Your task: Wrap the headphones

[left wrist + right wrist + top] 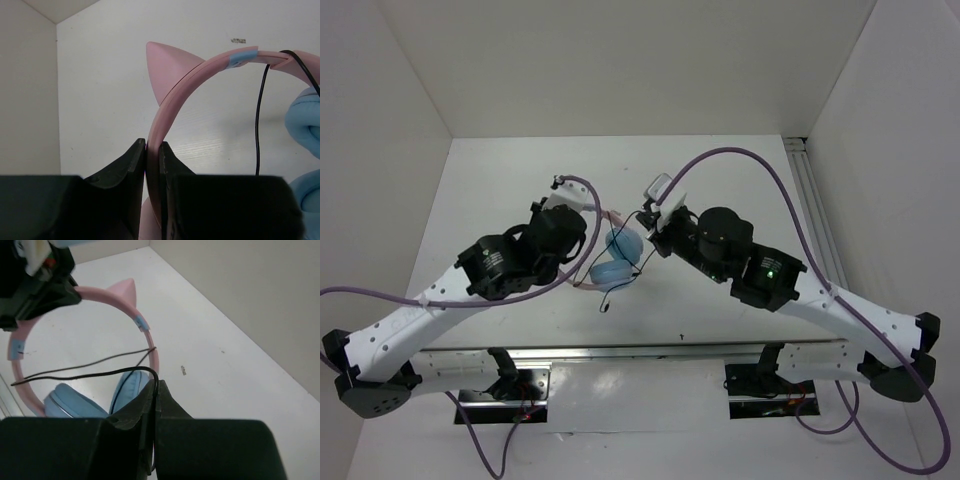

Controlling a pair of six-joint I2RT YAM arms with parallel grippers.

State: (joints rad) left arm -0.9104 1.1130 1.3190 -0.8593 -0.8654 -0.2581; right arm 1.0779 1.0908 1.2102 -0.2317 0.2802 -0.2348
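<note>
The headphones (618, 258) are held upright between my two grippers at the table's middle. Their pink cat-eared headband (200, 70) has light blue ear cups (305, 120) hanging below. My left gripper (153, 145) is shut on the headband, which runs up from between its fingers. My right gripper (156, 384) is shut on the thin black cord (100, 374). The cord crosses the headband's opening (145, 325) in two strands. The plug end dangles below the cups (605, 308). In the top view, my left gripper (549, 225) and right gripper (645, 228) flank the headphones.
White walls enclose the table on three sides. An aluminium rail (815, 200) runs along the right edge and another (650, 350) along the front. Thick purple cables (760, 165) arc over both arms. A small mark (183, 370) lies on the table.
</note>
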